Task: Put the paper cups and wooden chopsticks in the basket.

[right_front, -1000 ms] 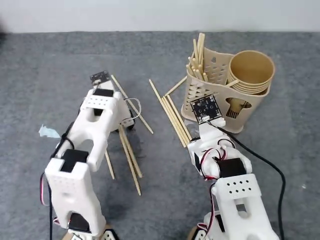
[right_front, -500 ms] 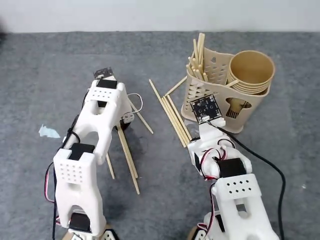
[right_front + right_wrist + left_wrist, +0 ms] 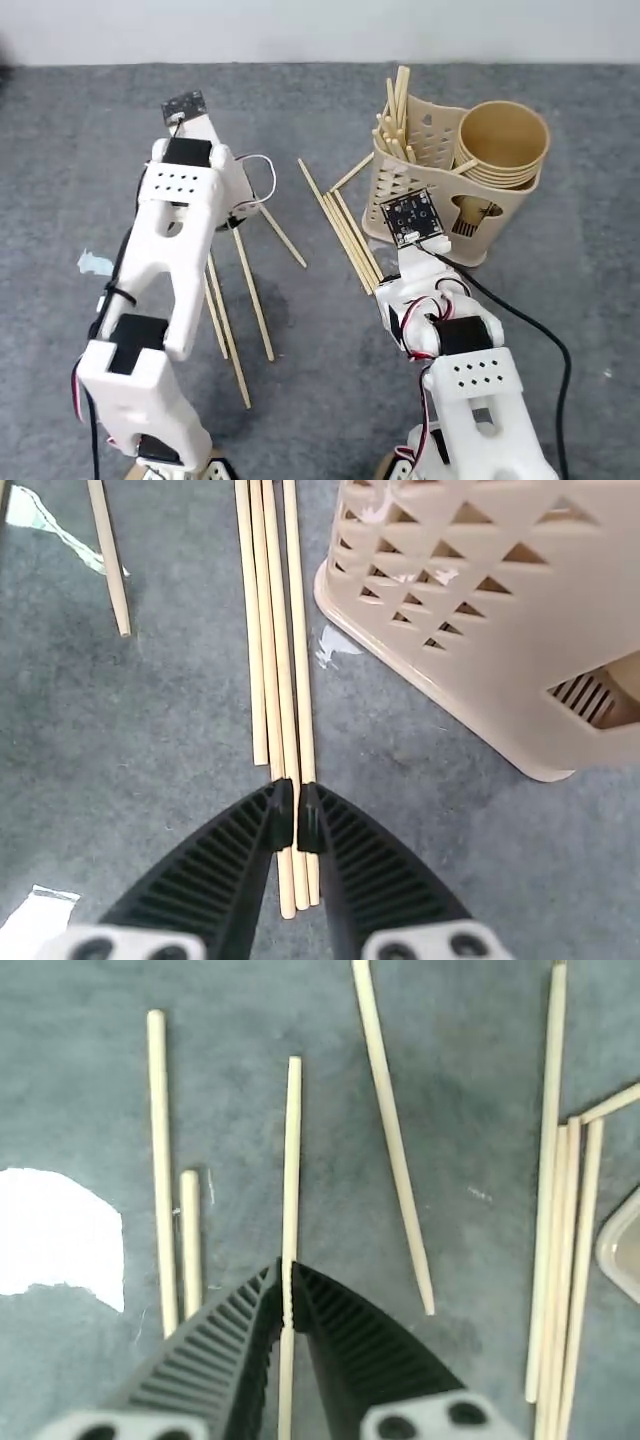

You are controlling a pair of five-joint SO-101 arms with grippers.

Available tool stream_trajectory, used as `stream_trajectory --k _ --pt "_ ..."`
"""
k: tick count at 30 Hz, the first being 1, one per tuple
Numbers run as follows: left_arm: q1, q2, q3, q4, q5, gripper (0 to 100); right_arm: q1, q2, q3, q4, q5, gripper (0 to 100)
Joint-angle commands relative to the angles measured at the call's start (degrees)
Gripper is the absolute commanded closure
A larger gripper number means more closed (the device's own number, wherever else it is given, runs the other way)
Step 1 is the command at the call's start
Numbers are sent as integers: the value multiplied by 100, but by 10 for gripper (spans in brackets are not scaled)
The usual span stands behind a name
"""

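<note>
Above one wooden chopstick (image 3: 292, 1160), the left hand (image 3: 288, 1290) is clenched shut over the grey desk (image 3: 80, 140), three more chopsticks (image 3: 157, 1160) loose nearby. Further right, the right hand (image 3: 295, 815) is clenched shut above a bundle of four chopsticks (image 3: 270, 630) just beside the basket (image 3: 398, 185), which holds one stack of paper cups (image 3: 505, 135) and several upright chopsticks (image 3: 398, 110); its front marking (image 3: 475, 215) is too small to read.

Looks down from high behind both arms over the whole table (image 3: 70, 110). Sits close above it on each wrist, aimed down past the left gripper (image 3: 287, 1272) along one chopstick (image 3: 292, 1160), and past the right gripper (image 3: 295, 792) beside the basket (image 3: 480, 610). Shared by all three: the chopstick bundle (image 3: 275, 630).
</note>
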Motion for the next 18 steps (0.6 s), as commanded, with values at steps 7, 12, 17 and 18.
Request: stream_trajectory --k 7,12,17,18 --pt "-580 -396 347 273 -545 948 4 -189 -35 4 70 973" --pt "-677 -413 734 545 -1029 762 4 -189 -35 4 70 973" --pt "-686 -396 1314 167 -1187 735 4 -189 -35 4 70 973" --pt "-730 -396 1525 -26 -1187 748 4 -189 -35 4 70 973"
